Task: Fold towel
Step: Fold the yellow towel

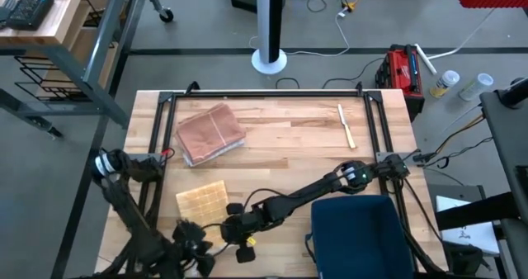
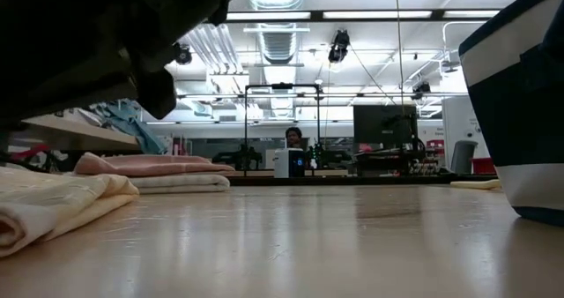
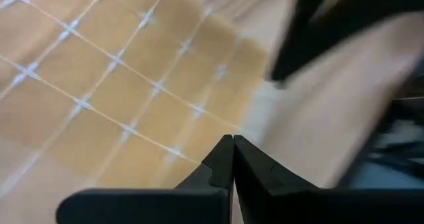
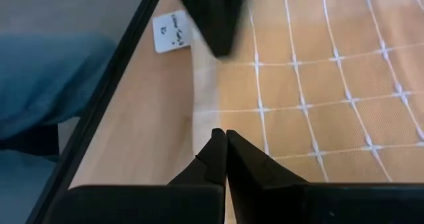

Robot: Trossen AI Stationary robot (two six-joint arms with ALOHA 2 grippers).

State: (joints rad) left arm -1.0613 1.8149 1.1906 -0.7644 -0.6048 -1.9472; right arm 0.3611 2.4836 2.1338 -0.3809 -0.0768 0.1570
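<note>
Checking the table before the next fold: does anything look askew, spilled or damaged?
Nothing spilled or damaged. The yellow checked towel lies folded near the front edge, slightly rotated to the table edges; the pink towel farther back sits rotated too. Both grippers, left and right, are shut at the yellow towel's edge.

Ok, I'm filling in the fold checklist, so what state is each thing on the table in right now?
yellow checked towel: folded, flat at the near edge.
pink towel: folded, lying farther back.
left gripper: fingers shut, empty, over the yellow towel.
right gripper: fingers shut, empty, at the yellow towel's edge.
wooden stick: lying flat, untouched.
</note>
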